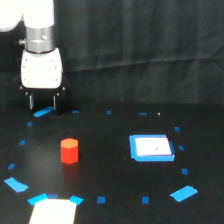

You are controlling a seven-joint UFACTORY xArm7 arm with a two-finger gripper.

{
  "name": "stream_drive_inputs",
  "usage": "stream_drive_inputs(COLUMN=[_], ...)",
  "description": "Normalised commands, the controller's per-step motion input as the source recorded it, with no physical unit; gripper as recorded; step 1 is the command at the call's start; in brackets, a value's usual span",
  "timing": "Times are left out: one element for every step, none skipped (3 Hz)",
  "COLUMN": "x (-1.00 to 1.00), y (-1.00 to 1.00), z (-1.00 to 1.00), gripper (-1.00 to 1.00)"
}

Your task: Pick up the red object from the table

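Observation:
The red object (69, 151) is a small orange-red block standing upright on the black table (110, 165), left of centre. My gripper (43, 103) hangs from the white arm head at the upper left, well behind and above the block, apart from it. Its two dark fingers (31, 101) point down with a gap between them, and nothing is held in them.
A white-and-blue flat square (151, 148) lies to the exterior view's right of the block. Blue tape squares and strips (183, 193) ring the table. A pale patch (52, 211) sits at the bottom edge. A dark curtain backs the scene.

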Motion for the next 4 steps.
stream_drive_inputs(x=[0.51,0.69,0.45,0.81], y=[-0.99,-1.00,-0.99,-1.00], z=[-0.18,-0.23,-0.27,0.31], gripper=[0.93,0.72,1.00,0.93])
